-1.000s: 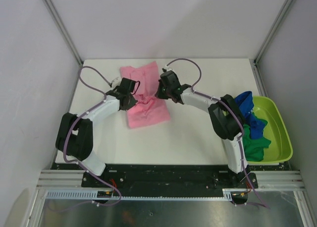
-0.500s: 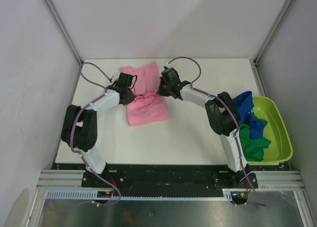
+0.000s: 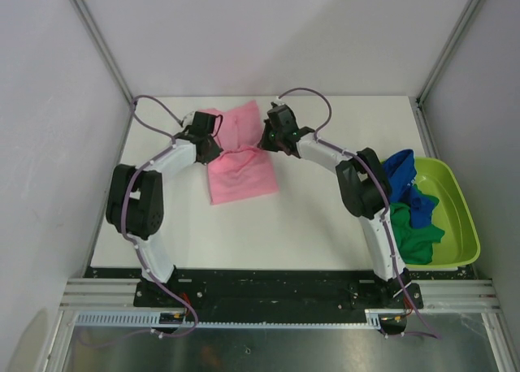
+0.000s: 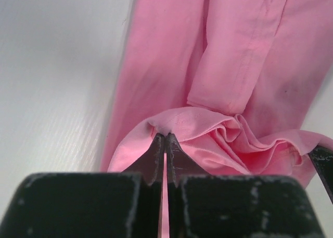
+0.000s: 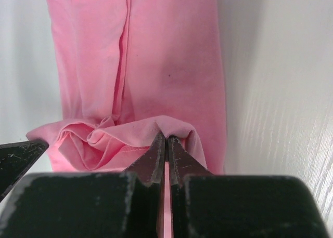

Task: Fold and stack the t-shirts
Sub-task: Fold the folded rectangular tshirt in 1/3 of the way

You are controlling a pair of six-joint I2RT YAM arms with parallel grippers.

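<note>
A light pink t-shirt [image 3: 241, 162] lies partly folded on the white table, toward the back middle. My left gripper [image 3: 208, 147] is shut on its left edge, and the left wrist view shows the pinched fold [image 4: 177, 124] at the fingertips. My right gripper [image 3: 268, 138] is shut on its right edge, with the pinched hem [image 5: 174, 128] raised over the flat layer. A royal blue t-shirt [image 3: 409, 185] and a dark green t-shirt [image 3: 414, 235] lie bunched at the right.
A lime-green plastic tub [image 3: 455, 214] stands at the table's right edge and holds the blue and green shirts, which spill over its left rim. Grey walls and metal frame posts enclose the white table [image 3: 325, 226].
Both grippers have moved toward the back of the table, carrying the pink shirt's near edge over the rest of it. The arms have stretched out further.
</note>
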